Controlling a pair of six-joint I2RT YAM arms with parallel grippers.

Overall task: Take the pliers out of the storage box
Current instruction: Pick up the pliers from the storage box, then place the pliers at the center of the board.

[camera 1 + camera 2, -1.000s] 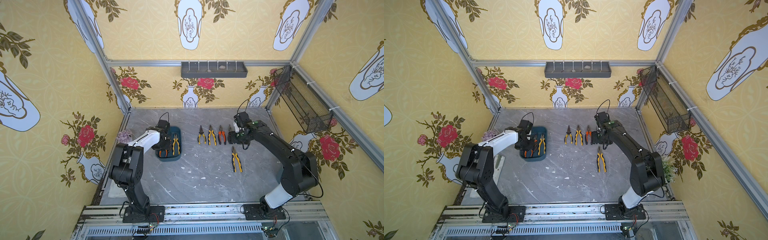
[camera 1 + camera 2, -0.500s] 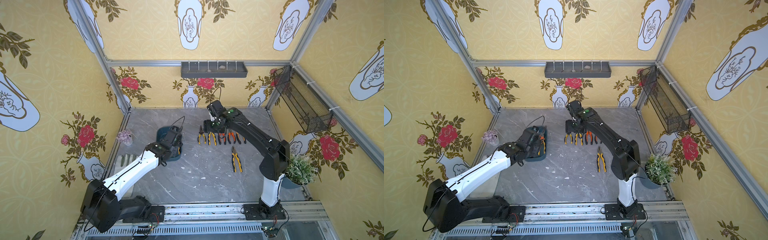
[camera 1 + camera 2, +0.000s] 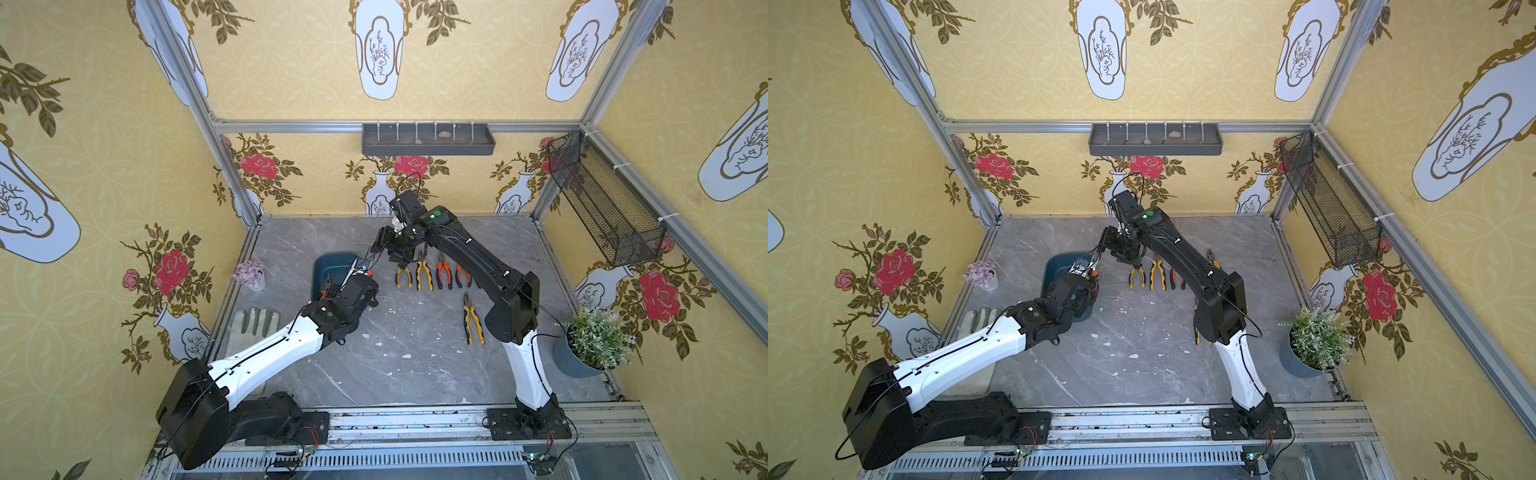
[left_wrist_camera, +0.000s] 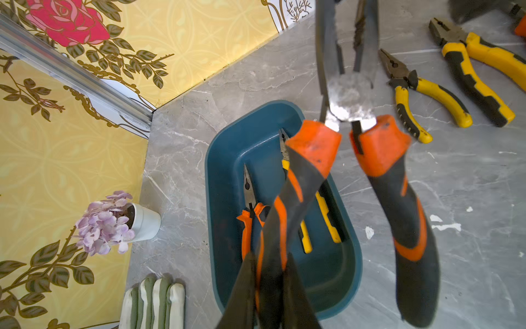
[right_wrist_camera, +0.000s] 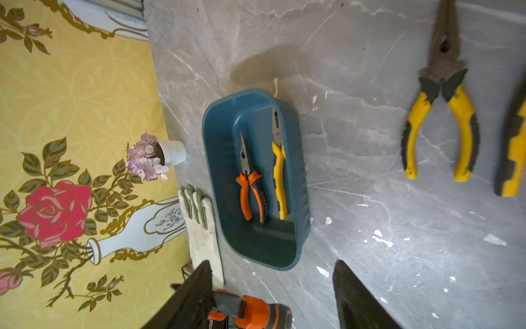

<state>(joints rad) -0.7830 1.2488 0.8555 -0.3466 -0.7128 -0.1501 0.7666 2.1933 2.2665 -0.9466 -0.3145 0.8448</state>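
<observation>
left tool (image 4: 270, 265): clamped on one handle of orange pliers (image 4: 398, 199), raised over box (image 5: 296, 171) rim | right tool (image 5: 271, 263): open near their head, likely for handover | box: two pliers (image 5: 250, 193) inside

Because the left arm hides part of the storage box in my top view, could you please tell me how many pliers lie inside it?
Observer: Two; the right wrist view shows orange-and-black needle-nose pliers and yellow-and-black pliers side by side in the storage box.
Operator: Thank you; and how is the grip?
Observer: In the left wrist view the left gripper is shut on only one handle of the large orange-and-black pliers; the other handle is free.
</observation>
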